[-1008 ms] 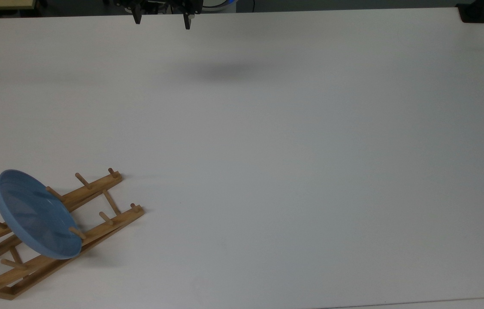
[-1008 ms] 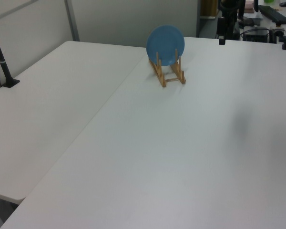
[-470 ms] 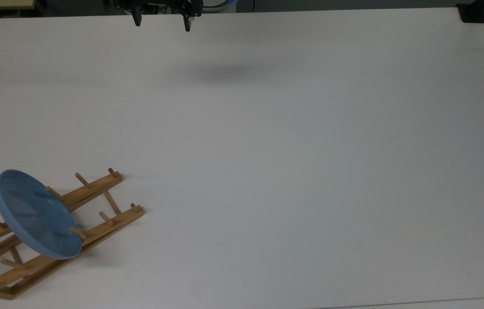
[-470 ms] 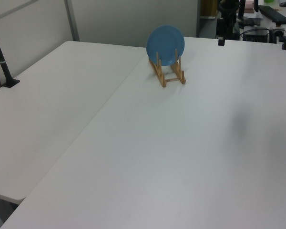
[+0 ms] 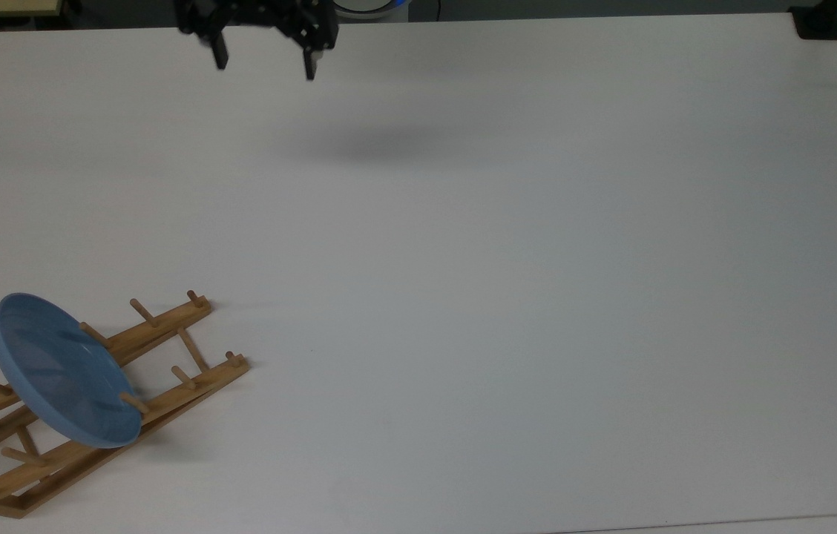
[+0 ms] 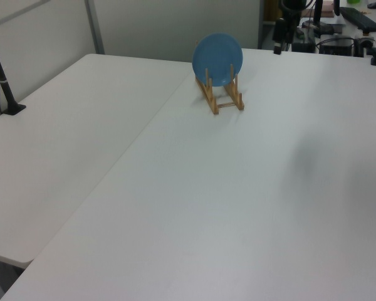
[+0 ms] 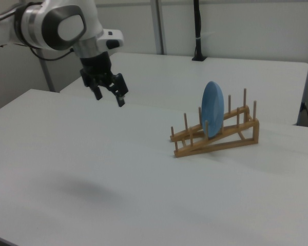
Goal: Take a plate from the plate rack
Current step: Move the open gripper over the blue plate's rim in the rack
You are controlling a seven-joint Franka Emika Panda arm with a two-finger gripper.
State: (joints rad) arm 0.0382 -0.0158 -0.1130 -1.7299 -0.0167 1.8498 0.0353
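Approach step, looks like: gripper spread wide and empty, well apart from the plate rack. Next up, probably lining up over the plate rim standing between the rack's pegs.

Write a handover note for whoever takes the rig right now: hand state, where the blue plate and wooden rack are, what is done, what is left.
Hand: open, holding nothing, in the air above the white table, far from the rack; near the top view's upper edge.
Round blue plate: standing on edge between the pegs of the light-brown wooden plate rack, leaning slightly.
Rack: near the top view's lower left corner, on the table.
Done: nothing on the plate yet; it is untouched.
Left: bring the hand to the plate, close on its rim, lift it out of the pegs.
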